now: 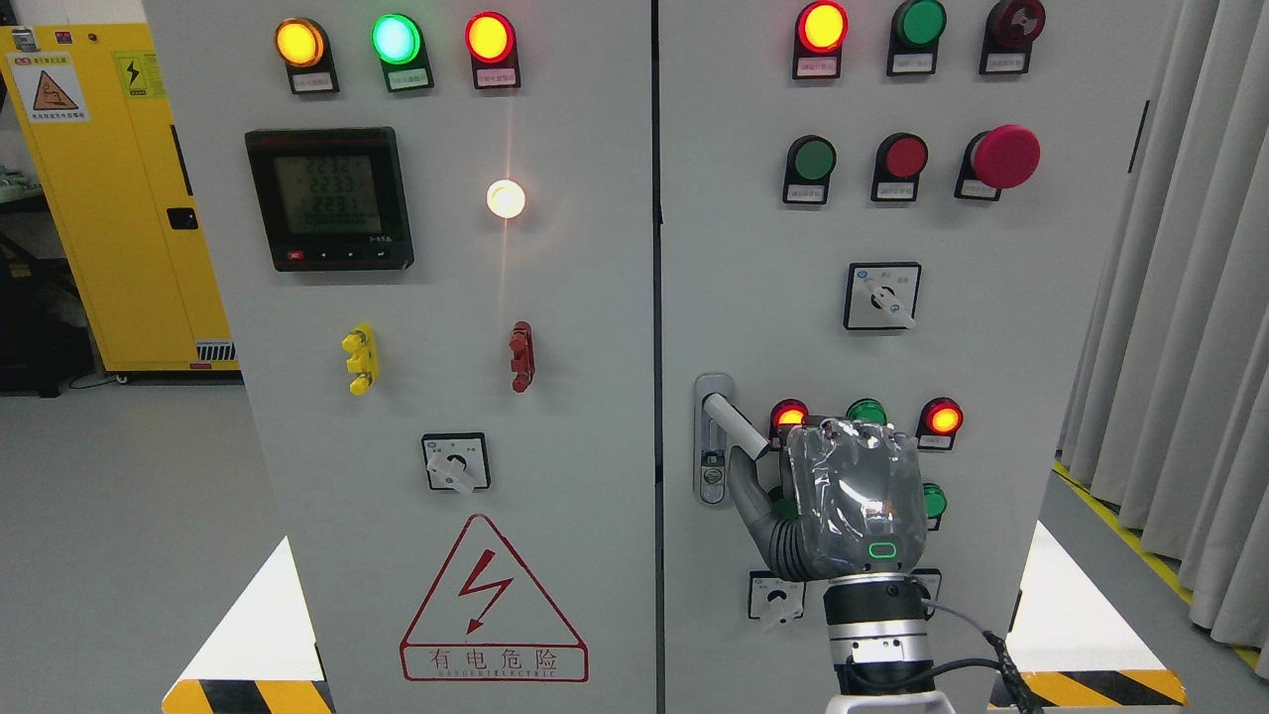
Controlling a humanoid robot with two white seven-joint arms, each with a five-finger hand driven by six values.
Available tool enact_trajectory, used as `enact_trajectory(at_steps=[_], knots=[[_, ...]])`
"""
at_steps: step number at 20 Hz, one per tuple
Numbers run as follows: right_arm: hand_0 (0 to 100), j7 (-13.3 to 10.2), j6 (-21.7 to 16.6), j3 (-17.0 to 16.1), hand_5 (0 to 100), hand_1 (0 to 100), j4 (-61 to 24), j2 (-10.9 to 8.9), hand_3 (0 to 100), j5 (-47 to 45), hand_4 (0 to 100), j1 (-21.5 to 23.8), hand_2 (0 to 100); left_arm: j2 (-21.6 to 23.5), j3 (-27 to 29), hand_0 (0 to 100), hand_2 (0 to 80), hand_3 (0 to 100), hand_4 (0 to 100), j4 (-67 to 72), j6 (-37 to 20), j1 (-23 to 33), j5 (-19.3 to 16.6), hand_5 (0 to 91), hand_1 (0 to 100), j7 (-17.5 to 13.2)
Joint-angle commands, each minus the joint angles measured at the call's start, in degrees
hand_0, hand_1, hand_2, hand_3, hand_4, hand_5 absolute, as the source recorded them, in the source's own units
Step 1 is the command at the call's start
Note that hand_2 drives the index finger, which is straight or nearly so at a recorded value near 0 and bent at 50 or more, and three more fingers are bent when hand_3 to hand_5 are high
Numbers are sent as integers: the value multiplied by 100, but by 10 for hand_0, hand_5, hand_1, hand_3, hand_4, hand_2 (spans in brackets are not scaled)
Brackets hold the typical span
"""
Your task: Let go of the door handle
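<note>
The right hand (843,496), a grey articulated unit wrapped in clear plastic film, was raised upright in front of the lower part of the right cabinet door, its arm entering from the bottom edge right of centre. Its thumb lay against the underside of the silver lever door handle (732,421), which projected from a grey lock plate (711,441) near the door's left edge and angled down to the right. Whether the fingers were closed on the handle or had let go could not be determined, since the back of the hand hid them. Directly behind the hand stood a row of indicator lamps: two lit red lamps (789,414) and a green one (866,410) between them. Above that, a white rotary selector switch (881,296) sat on the grey steel cabinet door (1041,327).
</note>
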Motion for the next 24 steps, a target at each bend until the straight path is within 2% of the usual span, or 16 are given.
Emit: enact_trajectory(at_steps=[1,24], knots=[[570,-1,7,-44,962,394,-13,-16,1000,-10,1000,-20,966,0,0,120,0,0,0,-70,2,0,0,0,556,-2],[560,8,7,-70,960,396,-13,-51,1000,-28,1000,-90,962,0,0,120,0,0,0,-70,2,0,0,0,556,-2]])
